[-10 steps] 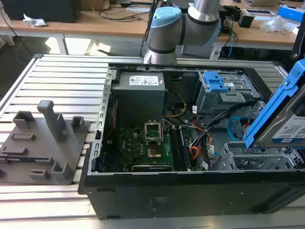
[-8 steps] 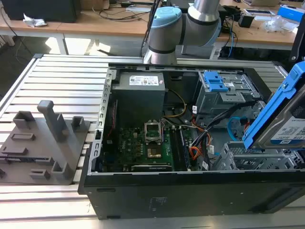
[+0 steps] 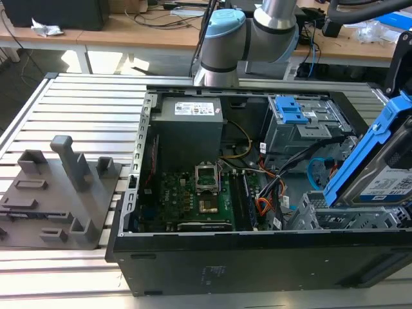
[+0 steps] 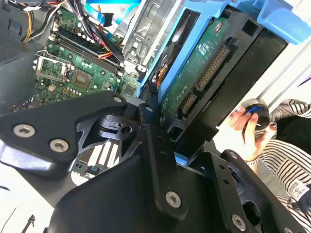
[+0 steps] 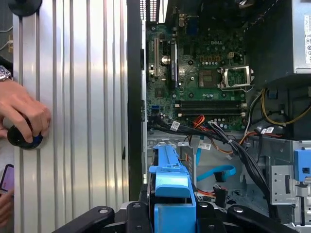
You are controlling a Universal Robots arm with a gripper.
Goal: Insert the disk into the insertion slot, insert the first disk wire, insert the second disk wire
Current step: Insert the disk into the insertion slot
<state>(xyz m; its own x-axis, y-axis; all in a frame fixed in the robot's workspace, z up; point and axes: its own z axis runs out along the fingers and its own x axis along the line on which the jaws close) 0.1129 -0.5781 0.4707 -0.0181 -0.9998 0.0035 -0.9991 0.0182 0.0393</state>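
Observation:
My gripper [image 5: 171,217] is shut on the disk [image 3: 386,177], a grey drive with a white label clipped in a bright blue carrier [image 5: 169,187]. The disk hangs tilted over the exterior view's right end of the open computer case. In the second wrist view its green circuit side [image 4: 204,73] faces the camera and a black finger [image 4: 148,114] presses the carrier's edge. Just below the disk lies the insertion slot [image 3: 322,215], a grey perforated cage. The light-blue second disk wire [image 5: 216,172] loops beside it. Orange-red wires with a dark plug [image 5: 217,193], the first disk wire, lie close by.
A taller grey cage with a blue latch [image 3: 293,116] stands behind the slot. The motherboard [image 3: 199,193] and power supply [image 3: 190,125] fill the case. A grey fixture [image 3: 61,193] sits on the slatted table. A person's hand [image 5: 22,114] rests on a black knob beside the case.

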